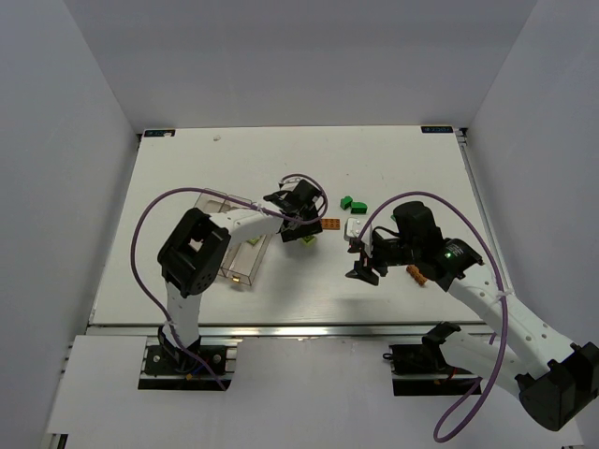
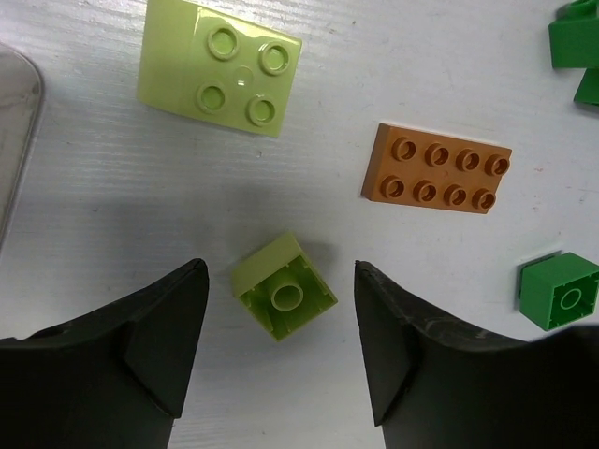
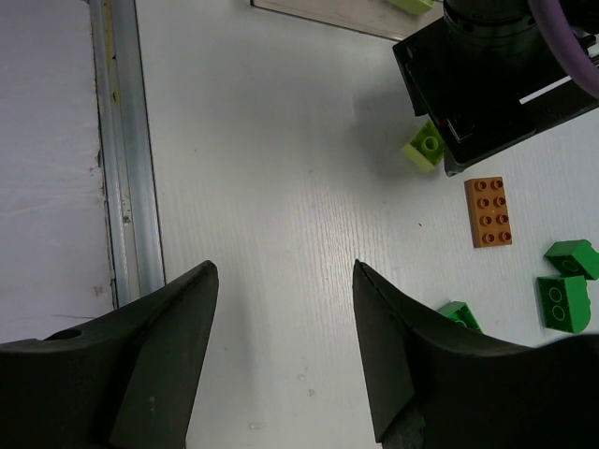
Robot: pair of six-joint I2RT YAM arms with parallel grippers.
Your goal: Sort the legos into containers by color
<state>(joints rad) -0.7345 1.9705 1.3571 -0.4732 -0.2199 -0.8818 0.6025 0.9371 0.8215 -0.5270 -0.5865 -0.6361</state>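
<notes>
Robot lab test cell: white table boxed in by plain white walls, left arm and right arm bolted by a metal rail, purple cables looping.

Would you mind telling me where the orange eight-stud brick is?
In the left wrist view, the orange brick lies flat, right of the large lime brick and just beyond the open left end effector.
</notes>
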